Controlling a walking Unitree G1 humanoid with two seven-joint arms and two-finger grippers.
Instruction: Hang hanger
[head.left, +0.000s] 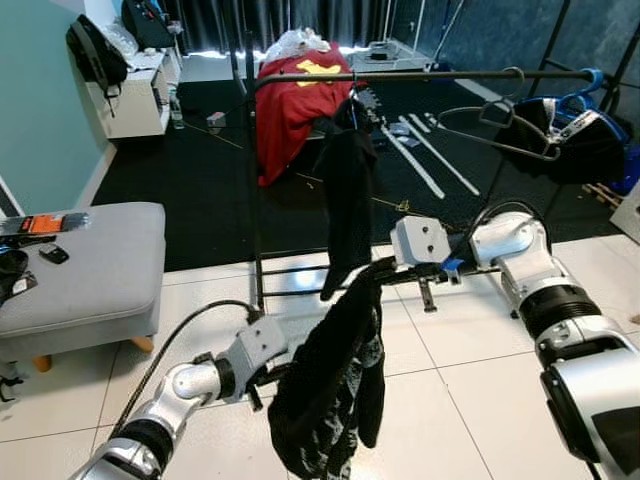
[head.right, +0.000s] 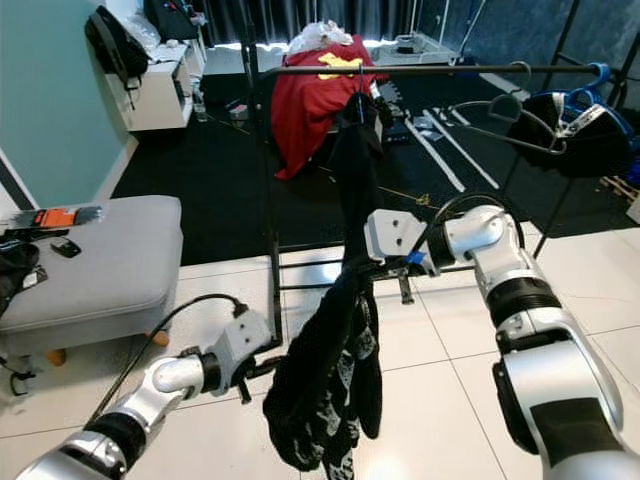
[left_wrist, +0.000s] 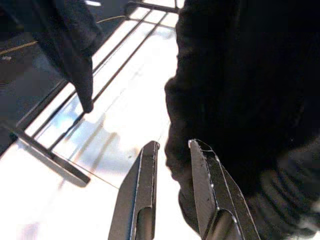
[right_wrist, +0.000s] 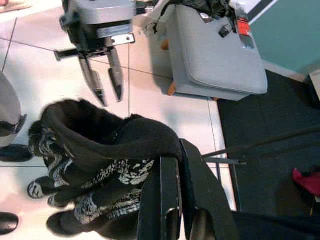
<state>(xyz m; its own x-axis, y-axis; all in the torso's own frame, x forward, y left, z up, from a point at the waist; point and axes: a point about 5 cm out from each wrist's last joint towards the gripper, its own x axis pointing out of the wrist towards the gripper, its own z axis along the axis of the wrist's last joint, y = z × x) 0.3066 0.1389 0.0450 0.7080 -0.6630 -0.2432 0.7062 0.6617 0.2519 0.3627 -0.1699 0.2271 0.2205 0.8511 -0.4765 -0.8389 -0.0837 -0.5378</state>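
Note:
A black garment with a white pattern (head.left: 330, 400) hangs in a bunch over the white tiles. My right gripper (head.left: 385, 268) is shut on its top edge, and the same grip appears in the right wrist view (right_wrist: 172, 155). No hanger can be made out inside the cloth. My left gripper (head.left: 283, 372) is low on the garment's left side, fingers slightly open with nothing between them (left_wrist: 172, 145). Behind stands a black clothes rail (head.left: 430, 75). On it hang another black garment (head.left: 345, 190), an empty black hanger (head.left: 500, 118) and a blue hanger (head.left: 590, 85).
A grey ottoman (head.left: 90, 260) with small items stands at the left. The rack's base bars (head.left: 300, 272) lie on the floor just ahead. A red garment (head.left: 295, 100) is behind the rail. A white cabinet (head.left: 135, 95) stands at the far left.

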